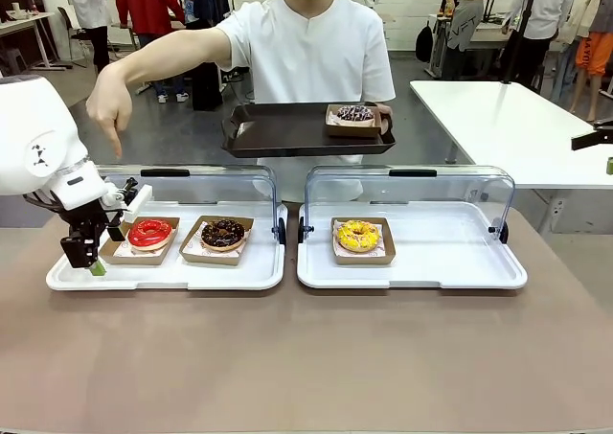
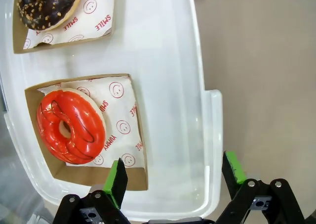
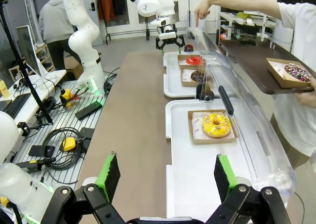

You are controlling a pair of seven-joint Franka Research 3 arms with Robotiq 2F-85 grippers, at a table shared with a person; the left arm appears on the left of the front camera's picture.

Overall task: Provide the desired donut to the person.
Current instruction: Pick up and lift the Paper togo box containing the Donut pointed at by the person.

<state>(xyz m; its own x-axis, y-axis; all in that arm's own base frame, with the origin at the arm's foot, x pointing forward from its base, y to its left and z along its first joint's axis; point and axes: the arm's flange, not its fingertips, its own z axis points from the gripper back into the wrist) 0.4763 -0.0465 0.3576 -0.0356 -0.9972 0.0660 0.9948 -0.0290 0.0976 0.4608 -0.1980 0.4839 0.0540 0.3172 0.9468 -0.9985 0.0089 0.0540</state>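
Where red donut (image 2: 70,126) sits, liner (image 2: 121,116) txt: SMILE, YUMMY.

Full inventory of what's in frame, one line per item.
Left display tray: 1, white, clear lid raised, on table.
Right display tray: 1, white, clear lid raised, beside it.
Red-glazed donut: 1, red, left display tray.
Chocolate nut donut: 1, dark brown, left display tray.
Yellow sprinkled donut: 1, yellow, right display tray.
Sprinkled chocolate donut: 1, dark, on serving tray.
Serving tray: 1, dark brown, held by person.
Table: 1, brown.
Pointing hand: 1, above red-glazed donut.
Left gripper: 1, black, green pads, open, by red-glazed donut.
Right gripper: 1, same colours, open, at right display tray's end.
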